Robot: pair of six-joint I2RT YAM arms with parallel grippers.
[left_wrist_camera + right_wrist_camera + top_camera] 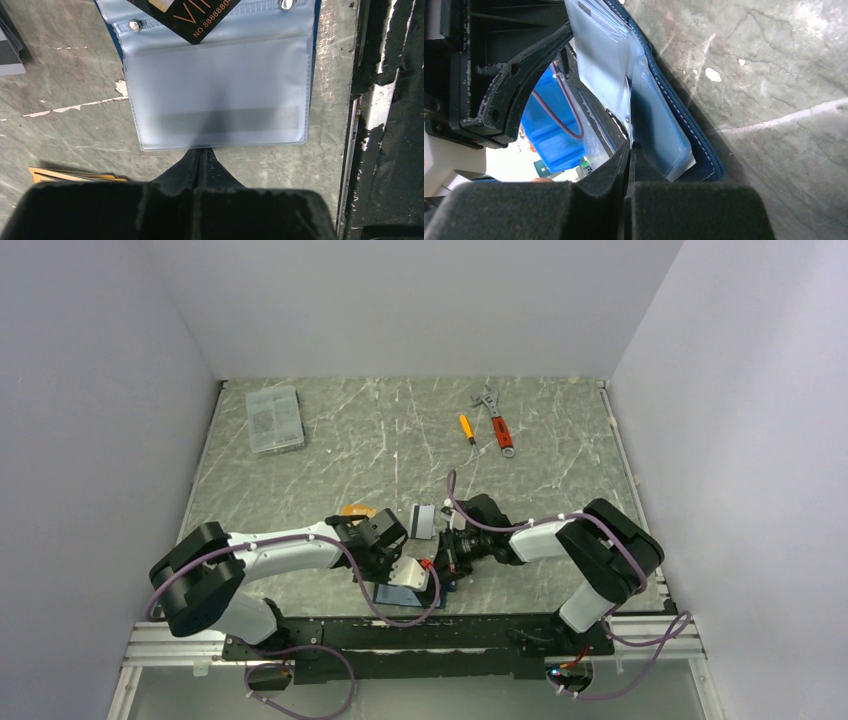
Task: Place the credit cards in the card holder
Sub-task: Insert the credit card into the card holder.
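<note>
The card holder (pixel 398 590) lies open at the near table edge, navy outside with pale frosted sleeves (pixel 215 90). My left gripper (pixel 392 562) is shut, its tips (pixel 202 152) pinching the lower edge of one sleeve. My right gripper (pixel 440 565) is shut on a black card with gold print (pixel 200 20), whose corner lies over the sleeve's top edge by the snaps. In the right wrist view my right gripper (pixel 630 147) sits against the stacked sleeves (pixel 664 120); the card shows only edge-on. Orange-tan cards (pixel 355 510) (pixel 75 175) and a white-grey striped card (pixel 422 520) (pixel 7 55) lie on the table.
A clear plastic box (pixel 273 418) stands at the back left. A red wrench (pixel 497 420) and a small orange screwdriver (pixel 466 428) lie at the back right. The black base rail (pixel 380 100) runs along the near table edge, close beside the holder.
</note>
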